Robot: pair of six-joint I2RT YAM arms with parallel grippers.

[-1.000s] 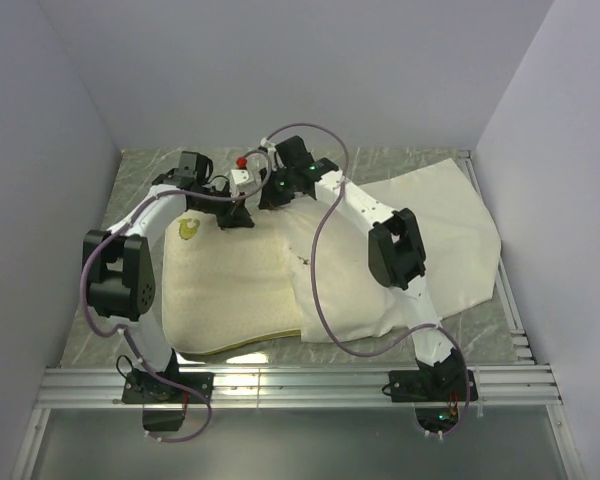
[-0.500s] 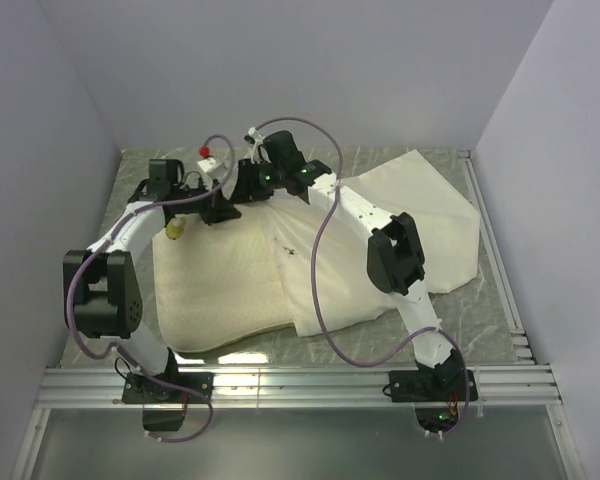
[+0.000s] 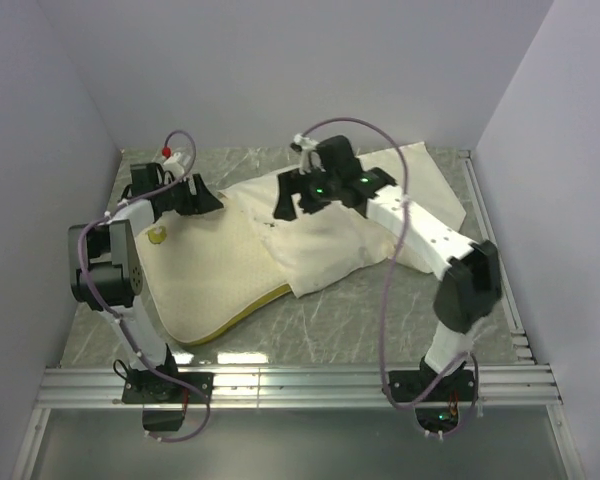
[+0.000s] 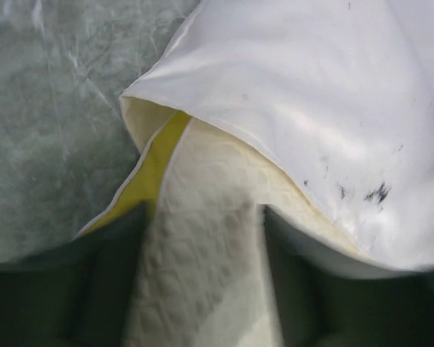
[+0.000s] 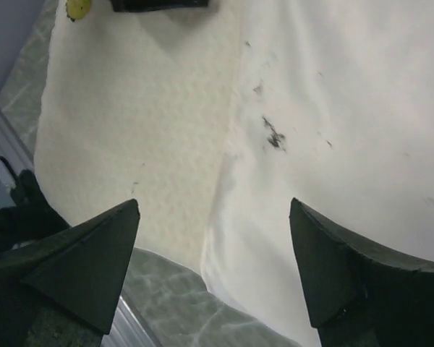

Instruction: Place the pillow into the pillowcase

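Grip placement decides this step, since most of the pillow (image 3: pixel 195 290) is uncovered. At the cushion's 11 o'clock corner sits the left gripper (image 3: pixel 202 198). Its fingers (image 4: pixel 105 278) are spread, and the quilted corner runs between them. That wrist view is blurred, so I cannot tell whether the pads touch the cushion.

The pillow lies flat on the table (image 3: pixel 380 310), stretching from the centre toward 7 o'clock. Its yellow band (image 3: pixel 242 312) is bare along the near edge. Only the part toward 2 o'clock sits inside the pillowcase (image 3: pixel 330 250), whose open hem crosses the cushion on a slant. The right gripper (image 3: pixel 288 207) hangs above that hem, its fingers (image 5: pixel 87 260) wide apart with nothing between them. The rest of the limp sack trails off toward 3 o'clock.

To do this well, I judge the left fingers should close on the pillow corner alone, clear of the hem draped at their 12 o'clock, and hold the cushion steady. The right should come down on the hem, pinch only the upper layer, lift it so the mouth gapes, then draw it toward 8 o'clock. Catching both layers would shut the mouth. Thin fabric bunches easily, so short, low pulls seem safer than one long drag.
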